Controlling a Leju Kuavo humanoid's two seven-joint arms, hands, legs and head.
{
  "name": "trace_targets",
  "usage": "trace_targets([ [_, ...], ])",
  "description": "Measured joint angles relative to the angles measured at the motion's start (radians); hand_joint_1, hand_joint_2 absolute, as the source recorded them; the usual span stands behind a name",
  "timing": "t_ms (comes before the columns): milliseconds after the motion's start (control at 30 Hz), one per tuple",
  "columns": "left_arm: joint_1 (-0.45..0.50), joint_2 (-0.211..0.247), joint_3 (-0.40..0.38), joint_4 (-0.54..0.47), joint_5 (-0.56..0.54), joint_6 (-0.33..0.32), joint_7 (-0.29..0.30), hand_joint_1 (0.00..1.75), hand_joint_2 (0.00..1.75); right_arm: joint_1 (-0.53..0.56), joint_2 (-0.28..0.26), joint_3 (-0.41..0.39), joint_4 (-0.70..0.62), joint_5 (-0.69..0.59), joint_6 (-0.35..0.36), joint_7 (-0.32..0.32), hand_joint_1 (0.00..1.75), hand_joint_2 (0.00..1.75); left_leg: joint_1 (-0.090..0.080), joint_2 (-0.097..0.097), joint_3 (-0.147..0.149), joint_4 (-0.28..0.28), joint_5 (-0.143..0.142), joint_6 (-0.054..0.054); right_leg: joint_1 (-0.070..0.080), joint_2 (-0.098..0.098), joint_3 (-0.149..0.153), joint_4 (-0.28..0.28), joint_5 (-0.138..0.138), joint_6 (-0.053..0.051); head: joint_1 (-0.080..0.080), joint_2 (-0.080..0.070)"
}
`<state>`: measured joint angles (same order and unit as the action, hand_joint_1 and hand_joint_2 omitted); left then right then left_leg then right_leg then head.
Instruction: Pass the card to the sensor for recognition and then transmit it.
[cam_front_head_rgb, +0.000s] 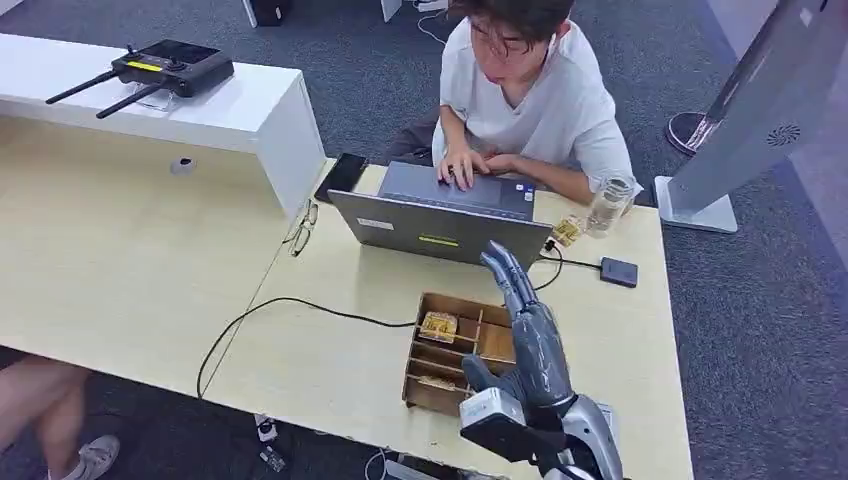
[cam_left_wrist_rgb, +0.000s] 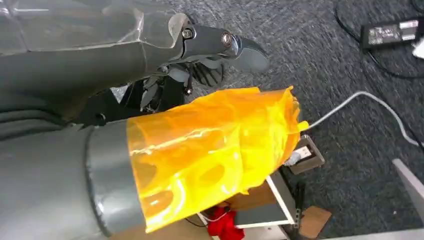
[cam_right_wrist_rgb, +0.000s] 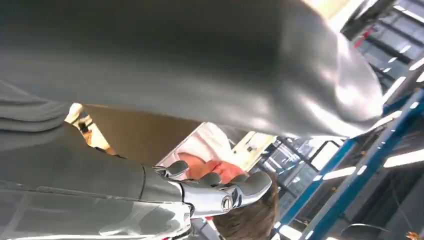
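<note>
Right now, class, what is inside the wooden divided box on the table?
The wooden box has several compartments; more than one holds a yellowish card. The right robot hand above it covers the box's right-side compartments.

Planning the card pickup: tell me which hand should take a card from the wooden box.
Right. The right hand is raised over the wooden box of cards, fingers extended, holding nothing. The left hand hangs low over the carpet, away from the table.

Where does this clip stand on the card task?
Early. Nothing looks done: the right hand hovers empty over the wooden card box, with cards in their slots. Left to do: picking one, presenting it to the small dark sensor, then passing it on.
</note>
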<state>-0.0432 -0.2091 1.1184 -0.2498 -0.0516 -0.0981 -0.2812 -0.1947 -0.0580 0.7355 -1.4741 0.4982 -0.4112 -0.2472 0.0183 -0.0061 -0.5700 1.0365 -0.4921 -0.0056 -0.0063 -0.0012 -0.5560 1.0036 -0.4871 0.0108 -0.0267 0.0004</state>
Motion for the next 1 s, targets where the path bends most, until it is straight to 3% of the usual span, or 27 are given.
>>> trace_targets([
  [100,0.007,-0.014,0.018,-0.01,0.017,0.006,-0.008,0.0,0.0,0.055,-0.004,-0.007,-0.035,-0.026,-0.012,-0.045,0.0,0.0,0.0,0.0,0.0,0.0,0.0,0.0,0.0,0.0,0.0,0.0,0.0,0.0,0.0,0.0],
  [333,0.007,-0.04,0.044,-0.044,0.037,0.015,-0.011,0.0,0.0,0.13,-0.009,-0.018,-0.113,-0.011,-0.027,-0.042,0.0,0.0,0.0,0.0,0.0,0.0,0.0,0.0,0.0,0.0,0.0,0.0,0.001,0.0,0.0,0.0],
  [367,0.007,-0.042,0.047,-0.049,0.038,0.015,-0.011,0.0,0.0,0.136,-0.01,-0.02,-0.119,-0.004,-0.029,-0.039,0.0,1.75,0.0,0.0,0.0,0.0,0.0,0.0,0.0,0.0,0.0,0.0,0.001,0.0,0.0,0.0],
  [533,0.007,-0.05,0.062,-0.054,0.045,0.014,-0.026,0.0,0.0,0.179,-0.016,-0.042,-0.143,0.07,-0.053,-0.035,0.0,1.75,0.0,0.0,0.0,0.0,0.0,0.0,0.0,0.0,0.0,0.0,0.001,0.0,0.0,0.0],
  [800,0.005,-0.05,0.067,-0.054,0.044,0.007,-0.038,0.0,0.0,0.23,-0.04,-0.048,-0.152,0.242,-0.087,0.04,0.0,1.75,0.0,0.001,0.0,0.0,0.0,0.0,0.0,0.001,0.0,0.0,0.001,0.0,0.0,0.0],
  [1000,0.004,-0.05,0.067,-0.054,0.042,0.005,-0.038,0.0,0.0,0.252,-0.052,-0.048,-0.152,0.281,-0.101,0.062,0.0,1.75,0.0,0.001,0.0,0.0,0.0,0.0,0.0,0.0,0.0,0.0,0.001,0.0,0.0,0.0],
])
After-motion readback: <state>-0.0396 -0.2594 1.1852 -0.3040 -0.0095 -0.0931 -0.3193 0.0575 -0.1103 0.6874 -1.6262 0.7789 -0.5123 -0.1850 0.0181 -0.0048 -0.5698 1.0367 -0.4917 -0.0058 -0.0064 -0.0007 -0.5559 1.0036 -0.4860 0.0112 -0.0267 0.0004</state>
